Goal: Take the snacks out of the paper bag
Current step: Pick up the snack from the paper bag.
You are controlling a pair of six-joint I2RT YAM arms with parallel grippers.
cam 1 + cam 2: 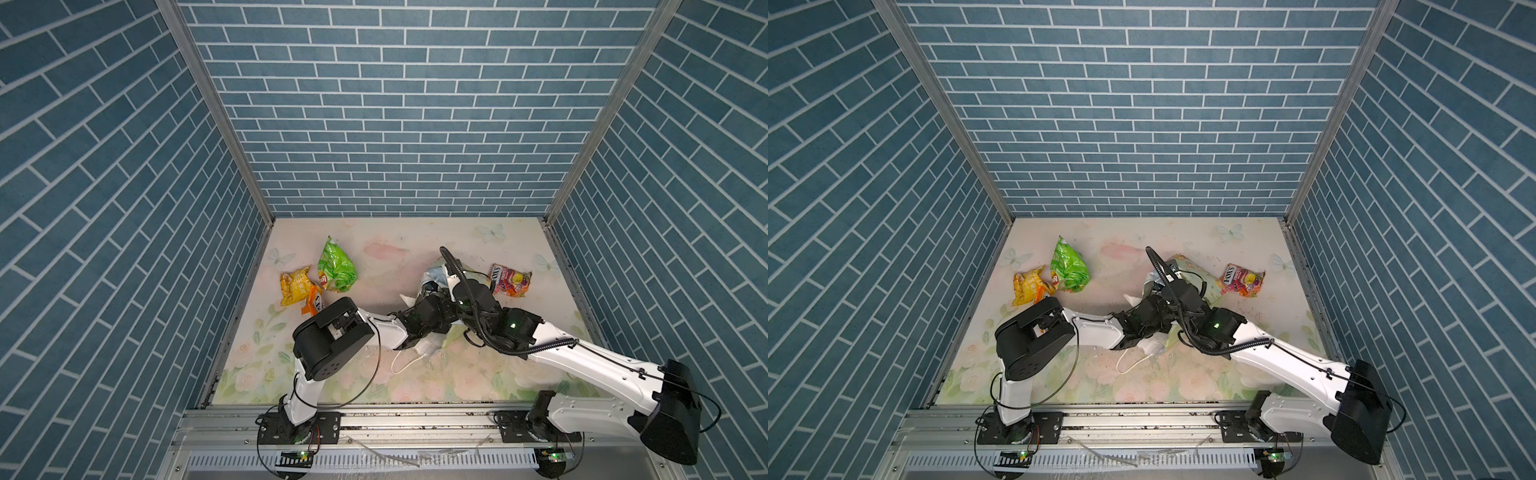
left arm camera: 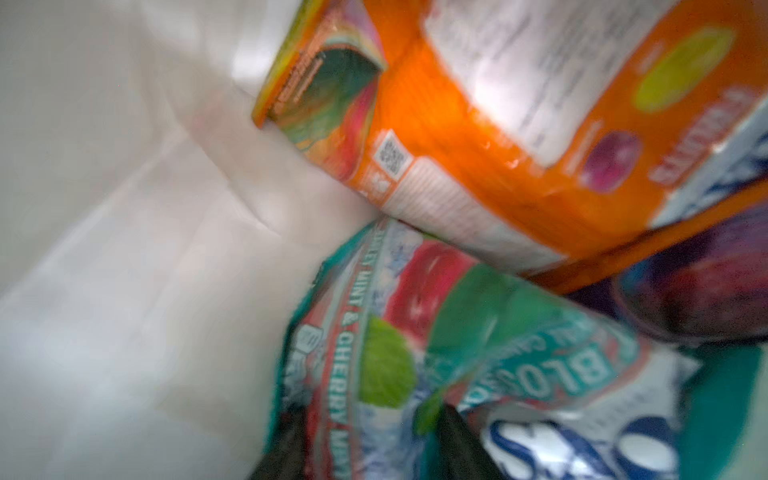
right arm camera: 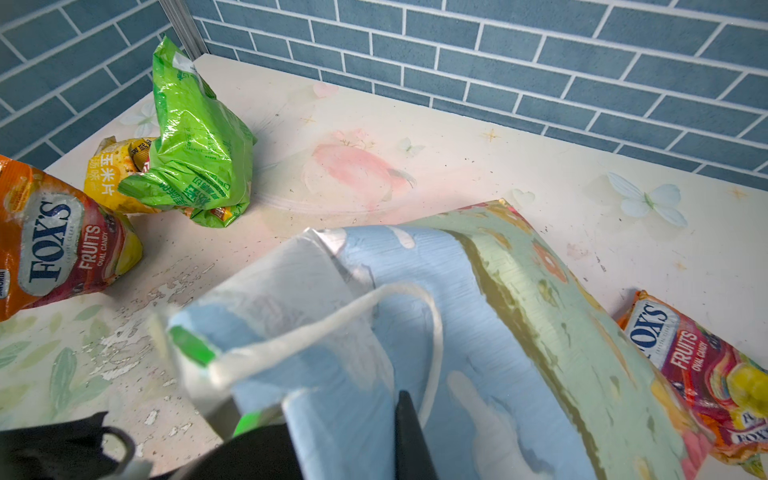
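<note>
Unloading is under way. The right gripper (image 3: pixel 340 436) has its fingers pinched shut on the rim of the paper bag (image 3: pixel 519 316), which lies on the worktop (image 1: pixel 415 249). Inside, the left gripper (image 2: pixel 370 436) has its fingers (image 2: pixel 457 440) straddling a teal packet (image 2: pixel 478 353) beside an orange packet (image 2: pixel 478 166). I cannot tell whether they are clamped. Next, I'd say: grip firmly, then withdraw.

In the right wrist view I read "FOX'S", "FRUITS" and "OVAL CANDY" on the orange candy pack (image 3: pixel 62 245) and again on the second fruit pack (image 3: pixel 706 374). The yellow packet (image 3: pixel 110 178) and green chip bag (image 3: pixel 195 145) carry Chinese print. In the left wrist view the teal packet (image 2: pixel 415 353) reads "MINT & CHERRY"; a third orange pack (image 2: pixel 498 145) bears a QR code.
</note>
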